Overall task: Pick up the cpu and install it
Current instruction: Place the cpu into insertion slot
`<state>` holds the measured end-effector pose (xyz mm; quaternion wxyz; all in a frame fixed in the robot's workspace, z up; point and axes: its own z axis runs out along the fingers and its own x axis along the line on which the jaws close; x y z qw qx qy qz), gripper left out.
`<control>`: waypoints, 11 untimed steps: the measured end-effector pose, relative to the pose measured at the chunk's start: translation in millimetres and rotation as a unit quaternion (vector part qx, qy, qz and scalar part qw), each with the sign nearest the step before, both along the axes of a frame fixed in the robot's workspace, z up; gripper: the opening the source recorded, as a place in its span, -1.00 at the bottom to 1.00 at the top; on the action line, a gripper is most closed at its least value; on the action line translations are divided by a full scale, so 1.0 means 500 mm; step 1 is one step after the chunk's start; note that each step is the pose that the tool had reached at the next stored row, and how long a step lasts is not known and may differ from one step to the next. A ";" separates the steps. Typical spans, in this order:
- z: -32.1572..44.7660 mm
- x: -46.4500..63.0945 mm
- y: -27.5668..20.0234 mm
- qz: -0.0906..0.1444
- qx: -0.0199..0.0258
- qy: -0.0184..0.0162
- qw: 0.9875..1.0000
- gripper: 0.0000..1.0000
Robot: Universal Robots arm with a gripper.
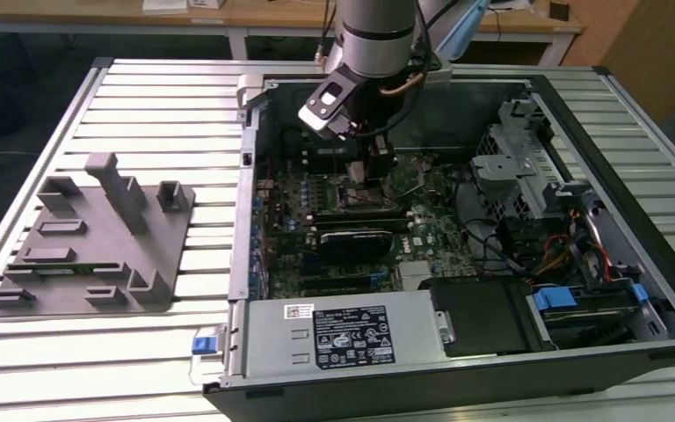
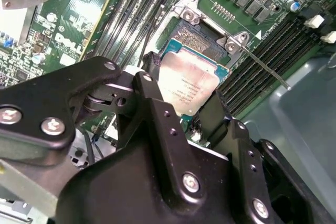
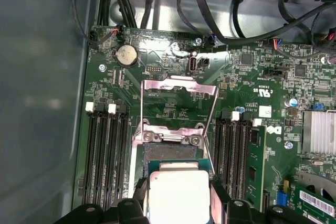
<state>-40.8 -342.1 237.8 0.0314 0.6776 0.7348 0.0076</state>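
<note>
The cpu [image 3: 179, 195], silver top up, is clenched between the jaws just over the open motherboard socket [image 3: 170, 153], whose load plate [image 3: 178, 84] stands raised, inside the computer case [image 1: 455, 391] on the slatted table [image 1: 138, 105].

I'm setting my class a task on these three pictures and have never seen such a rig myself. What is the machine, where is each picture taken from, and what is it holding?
The machine is a robot arm with a gripper, two black fingers that pinch things. The exterior view looks down on a slatted table bearing an open computer case and, to that view's left, a grey tray with upright posts. The arm reaches into the case. Both wrist views come from cameras on the arm, looking at the motherboard. There the fingers clasp the cpu, a silver square chip, at its open socket. Whether it is fully seated, I cannot tell.
</note>
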 end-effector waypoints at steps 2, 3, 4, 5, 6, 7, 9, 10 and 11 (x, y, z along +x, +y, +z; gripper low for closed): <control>-0.004 0.000 0.0000 -0.003 0.000 0.000 1.000 0.09; -0.006 0.000 0.0000 -0.004 0.000 0.000 1.000 0.09; -0.008 0.000 0.0000 -0.005 0.000 0.000 1.000 0.09; -0.011 0.000 0.0000 -0.006 0.000 0.000 1.000 0.09; -0.013 0.000 0.0000 -0.006 0.000 0.000 1.000 0.09; -0.020 0.000 0.0000 -0.006 0.000 0.000 1.000 0.09; -0.025 0.000 0.0000 -0.008 0.000 0.000 1.000 0.09; -0.027 0.000 0.0000 -0.008 0.000 0.000 1.000 0.09; -0.030 0.000 0.0000 -0.009 0.000 0.000 1.000 0.09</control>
